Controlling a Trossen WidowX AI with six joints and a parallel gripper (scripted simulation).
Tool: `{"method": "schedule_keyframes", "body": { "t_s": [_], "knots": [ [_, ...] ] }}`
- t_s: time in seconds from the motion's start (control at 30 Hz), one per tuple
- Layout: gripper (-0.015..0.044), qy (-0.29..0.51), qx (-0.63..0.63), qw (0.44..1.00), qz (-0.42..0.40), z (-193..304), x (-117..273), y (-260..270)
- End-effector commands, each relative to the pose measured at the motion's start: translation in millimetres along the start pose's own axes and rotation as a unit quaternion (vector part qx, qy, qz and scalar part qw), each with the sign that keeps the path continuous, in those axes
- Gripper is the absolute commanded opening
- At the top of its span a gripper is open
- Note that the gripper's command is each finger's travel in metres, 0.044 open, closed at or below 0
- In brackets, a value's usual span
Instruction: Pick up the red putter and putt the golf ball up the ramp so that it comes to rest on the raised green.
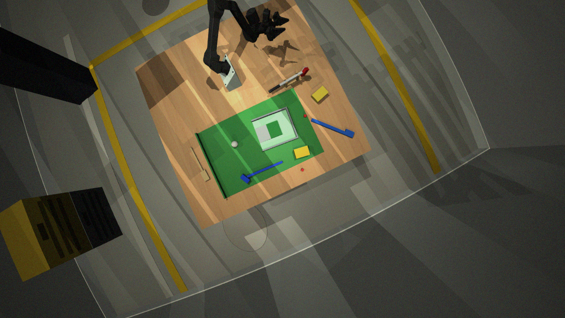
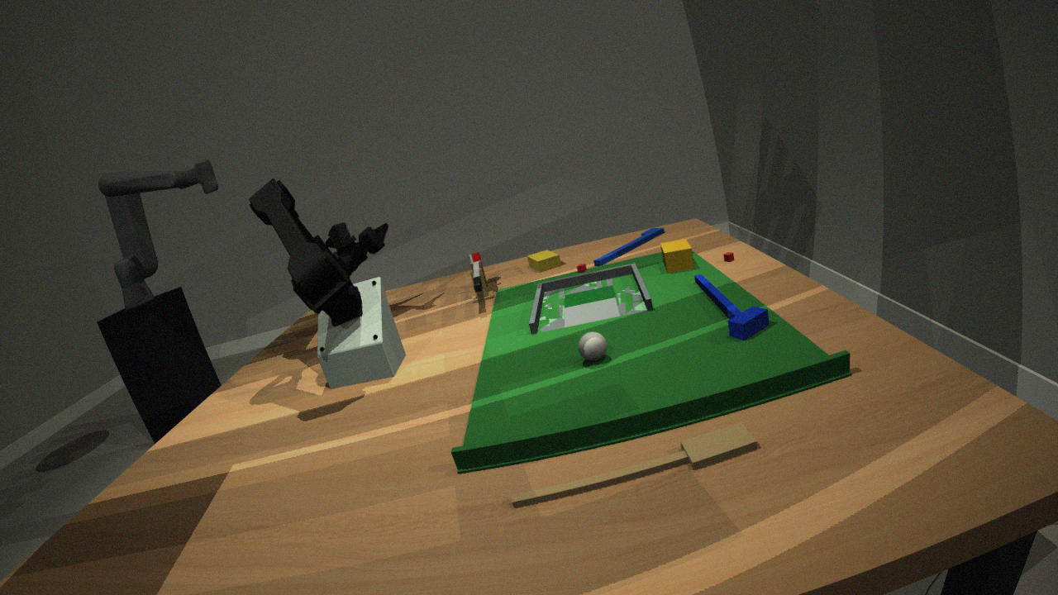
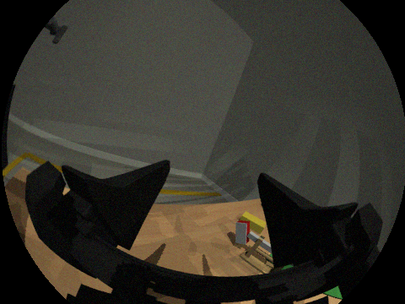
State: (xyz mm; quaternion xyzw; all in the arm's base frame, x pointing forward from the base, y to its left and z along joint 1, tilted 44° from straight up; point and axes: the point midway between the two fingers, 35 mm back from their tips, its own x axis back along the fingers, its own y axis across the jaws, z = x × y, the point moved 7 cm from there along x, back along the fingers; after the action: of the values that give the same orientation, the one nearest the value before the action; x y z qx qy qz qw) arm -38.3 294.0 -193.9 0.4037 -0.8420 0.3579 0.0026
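The end effector [image 1: 279, 24] is wide open and holds nothing. The red putter [image 1: 288, 80] is propped on a small stand, just beside the green mat [image 1: 221, 166]. Two blue putters [image 1: 262, 170] nearby could be grasped by mistake.

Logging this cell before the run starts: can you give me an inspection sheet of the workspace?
Surface: wooden table carrying a green mat.
Job's things: red putter propped on a small stand beside the mat, untouched; golf ball on the mat below the ramp; raised green holds no ball.
Clutter: two blue putters, two yellow blocks, two small red cubes, one tan putter.
Grippers: gripper open, raised, holding nothing.
Cables: nothing seen.
Surroundings: grey walls, yellow floor lines, a grey arm on a dark pedestal.
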Motion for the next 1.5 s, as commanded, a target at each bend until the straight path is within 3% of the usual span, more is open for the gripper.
{"method": "schedule_keyframes", "body": {
  "t_s": [0.0,0.3,0.53,0.87,1.23,1.47],
  "knots": [
    [0.0426,0.004,0.004,1.000,0.001,-0.1,-2.0,-0.7],
    [0.0440,0.234,0.175,0.956,-0.017,13.0,-92.4,-68.5],
    [0.0440,0.392,0.224,0.888,-0.088,36.5,-121.0,-140.4],
    [0.0440,0.545,0.206,0.783,-0.217,67.2,-113.0,-235.0],
    [0.0440,0.638,0.096,0.662,-0.382,87.2,-60.7,-332.4],
    [0.0440,0.640,0.090,0.657,-0.389,88.1,-59.9,-335.8]
  ]
}}
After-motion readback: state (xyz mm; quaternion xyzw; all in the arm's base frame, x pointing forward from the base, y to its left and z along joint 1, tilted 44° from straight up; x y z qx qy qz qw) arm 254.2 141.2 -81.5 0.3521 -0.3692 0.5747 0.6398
